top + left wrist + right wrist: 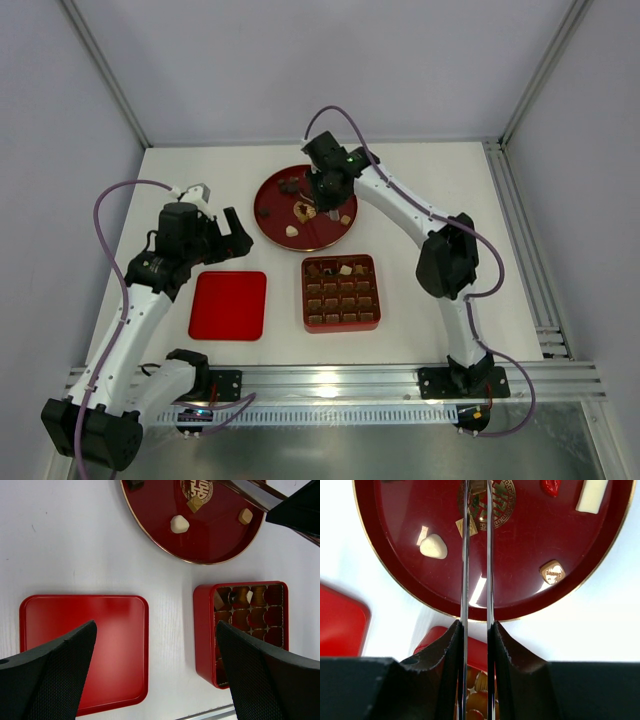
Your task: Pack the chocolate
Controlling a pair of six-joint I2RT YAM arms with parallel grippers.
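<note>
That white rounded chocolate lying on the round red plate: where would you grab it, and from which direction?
Probably from straight above, pinching the white chocolate across its narrower middle. It lies flat on the plate with no other piece touching it, so both sides look reachable.

red lid [228, 305] beside red box [341, 327]

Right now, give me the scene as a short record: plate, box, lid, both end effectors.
plate: round red plate, holds loose chocolates, including a cream-white piece and a light brown piece
box: red box, a few pieces in the row nearest the plate, other compartments in view empty
lid: red lid, flat on the table, left of the box, not touching it
left end effector: open, holding nothing
right end effector: over the plate centre, fingers nearly together; can't tell if it grips anything
</note>
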